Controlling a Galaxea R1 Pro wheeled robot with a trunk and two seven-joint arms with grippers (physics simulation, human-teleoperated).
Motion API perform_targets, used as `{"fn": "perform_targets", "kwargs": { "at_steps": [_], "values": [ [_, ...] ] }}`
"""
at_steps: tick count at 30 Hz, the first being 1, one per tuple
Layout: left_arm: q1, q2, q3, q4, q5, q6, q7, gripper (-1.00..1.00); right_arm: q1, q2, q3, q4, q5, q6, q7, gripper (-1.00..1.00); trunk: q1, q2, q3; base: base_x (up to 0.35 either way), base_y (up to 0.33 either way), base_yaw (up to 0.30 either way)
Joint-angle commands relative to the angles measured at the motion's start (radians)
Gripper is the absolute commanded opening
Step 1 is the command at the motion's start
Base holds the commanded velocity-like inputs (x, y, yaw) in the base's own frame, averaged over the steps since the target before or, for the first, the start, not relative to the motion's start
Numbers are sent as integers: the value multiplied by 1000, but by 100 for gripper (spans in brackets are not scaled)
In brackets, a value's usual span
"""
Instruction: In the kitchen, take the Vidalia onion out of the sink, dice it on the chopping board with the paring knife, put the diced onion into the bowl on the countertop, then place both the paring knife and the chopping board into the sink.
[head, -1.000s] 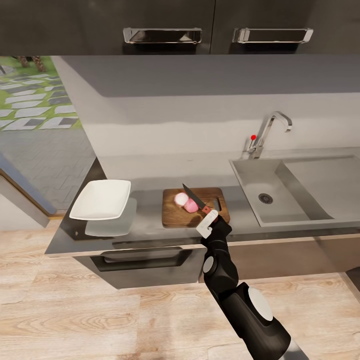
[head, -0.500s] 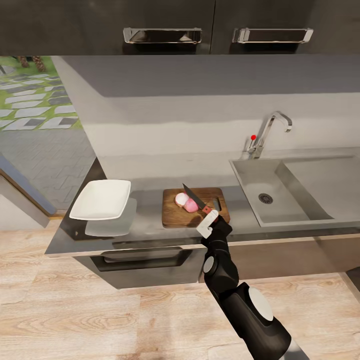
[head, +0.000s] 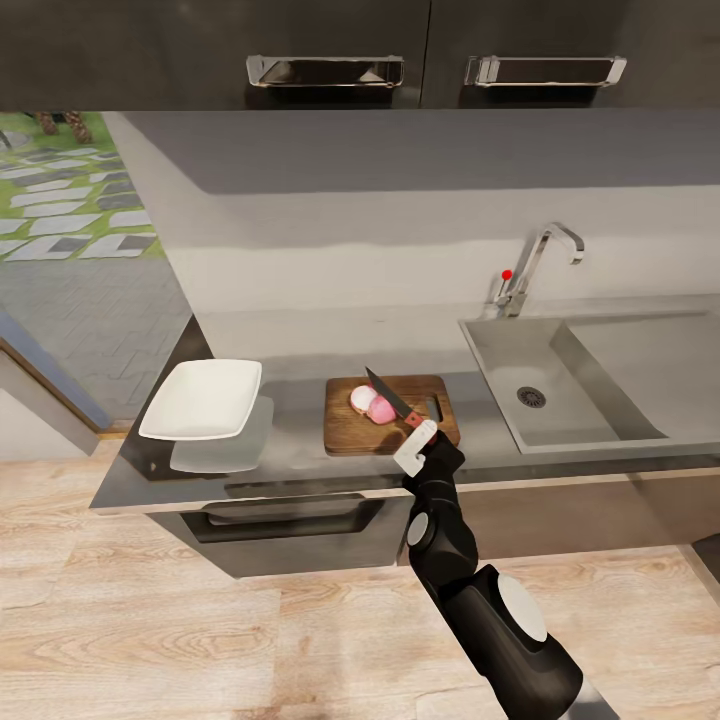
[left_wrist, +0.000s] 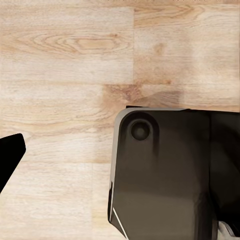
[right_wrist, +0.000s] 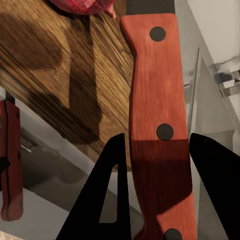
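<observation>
The right gripper (head: 418, 437) sits just below the centre of the head view, clamped on the red handle of the knife (head: 392, 397), whose dark blade slants up and to the left over the board (head: 345, 430). In the right wrist view the two dark fingers (right_wrist: 112, 195) flank the riveted red handle (right_wrist: 157, 125) on either side, pressed against it, with the wood grain of the board (right_wrist: 65, 85) beneath and a sliver of pinkish-red onion (right_wrist: 82, 6) at the top edge. The onion (head: 372, 405) lies on the board in the middle of the head view as two halves side by side, a paler one to the left and a pinker one to the right, right against the blade. The white bowl (head: 203, 398) stands on the countertop (head: 300, 365) at the left of the frame, well apart from the board. The sink (head: 500, 350) fills the right side, its basin holding only the drain, with the tap (head: 540, 255) and its small red knob behind it. The left wrist view shows pale wood floor (left_wrist: 65, 60), a dark robot part (left_wrist: 165, 175) in the lower right, and one dark fingertip of the left gripper at the left edge; whether that gripper is open or closed cannot be told.
</observation>
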Motion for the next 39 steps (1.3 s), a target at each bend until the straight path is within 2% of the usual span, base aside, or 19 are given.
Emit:
{"fn": "perform_targets", "kwargs": {
  "at_steps": [1, 39],
  "values": [
    [1, 0, -2, -2, 5, -1, 2, 100, -1, 0, 2, -1, 8, 6, 6, -100, 1, -2, -1, 0, 0, 0],
    [0, 1, -2, -4, 5, -1, 2, 100, -1, 6, 3, -1, 10, 6, 1, -100, 1, -2, -8, 1, 1, 0]
  ]
}}
